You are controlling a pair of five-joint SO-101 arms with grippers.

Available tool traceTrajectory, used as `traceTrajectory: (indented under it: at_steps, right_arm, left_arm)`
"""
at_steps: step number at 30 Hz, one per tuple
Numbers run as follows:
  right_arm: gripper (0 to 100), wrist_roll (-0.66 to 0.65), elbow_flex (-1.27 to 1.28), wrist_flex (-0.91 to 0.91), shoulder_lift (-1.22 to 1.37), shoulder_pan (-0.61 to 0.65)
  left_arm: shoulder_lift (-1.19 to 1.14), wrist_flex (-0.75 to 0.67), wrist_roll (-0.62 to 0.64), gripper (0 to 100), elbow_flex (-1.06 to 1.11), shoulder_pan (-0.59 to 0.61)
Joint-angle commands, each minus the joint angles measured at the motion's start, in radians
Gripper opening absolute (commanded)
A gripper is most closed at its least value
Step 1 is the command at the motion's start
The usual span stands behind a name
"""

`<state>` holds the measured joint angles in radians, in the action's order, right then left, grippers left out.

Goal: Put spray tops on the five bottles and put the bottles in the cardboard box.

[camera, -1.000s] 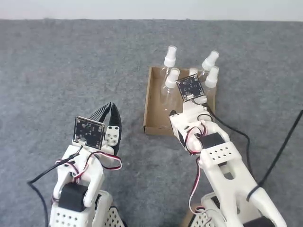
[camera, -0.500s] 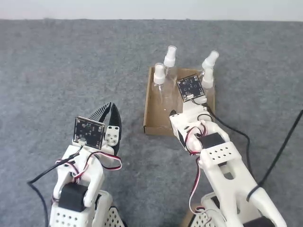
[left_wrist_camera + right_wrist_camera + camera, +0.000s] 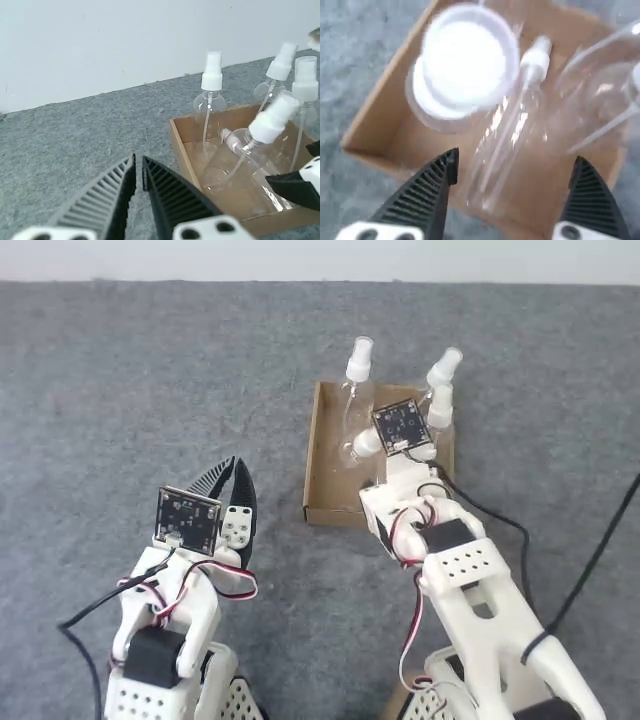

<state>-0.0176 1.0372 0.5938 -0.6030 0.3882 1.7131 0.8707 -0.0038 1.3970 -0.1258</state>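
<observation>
Apparently free, a tilted bottle leans just beyond the spread right jaws.

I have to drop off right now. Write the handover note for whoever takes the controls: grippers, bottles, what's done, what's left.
Left gripper: shut, empty, over the carpet to the left of the cardboard box.
Right gripper: open, empty, above the box.
Bottles: far-left bottle upright; far-right pair upright along the box's far side; leaning bottle tipped over mid-box; lying bottle flat on the box floor.
Done: all five show spray tops and appear to be in the box.
Left: probably just confirm that the leaning bottle settles inside, then retract the right arm.
</observation>
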Motion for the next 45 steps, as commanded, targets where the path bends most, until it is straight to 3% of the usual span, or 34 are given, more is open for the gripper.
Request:
traceTrajectory:
  at_steps: [1,17,23,27,37,41,45]
  right_arm:
    - [29.2,0.011,-0.166,0.174,-0.054,0.008]
    - [29.2,0.011,-0.486,0.456,-0.054,0.010]
    - [29.2,0.011,-0.598,0.584,-0.054,0.122]
    - [29.2,0.009,-0.600,0.550,-0.025,0.236]
    - [29.2,0.003,-0.698,0.521,0.262,0.243]
    - [29.2,0.003,-0.729,0.519,0.367,0.243]
    - [29.2,0.003,-0.732,0.513,0.430,0.239]
  left_arm:
    - [0.012,-0.020,0.003,1,-0.010,0.005]
    - [0.012,-0.020,0.003,1,-0.010,0.011]
    - [0.012,-0.020,0.003,1,-0.010,0.011]
    - [0.012,-0.015,0.003,1,-0.010,0.008]
    - [0.012,0.032,-0.006,1,-0.008,0.014]
    - [0.012,0.106,-0.008,1,-0.010,0.092]
    - [0.012,0.091,-0.005,1,0.022,0.178]
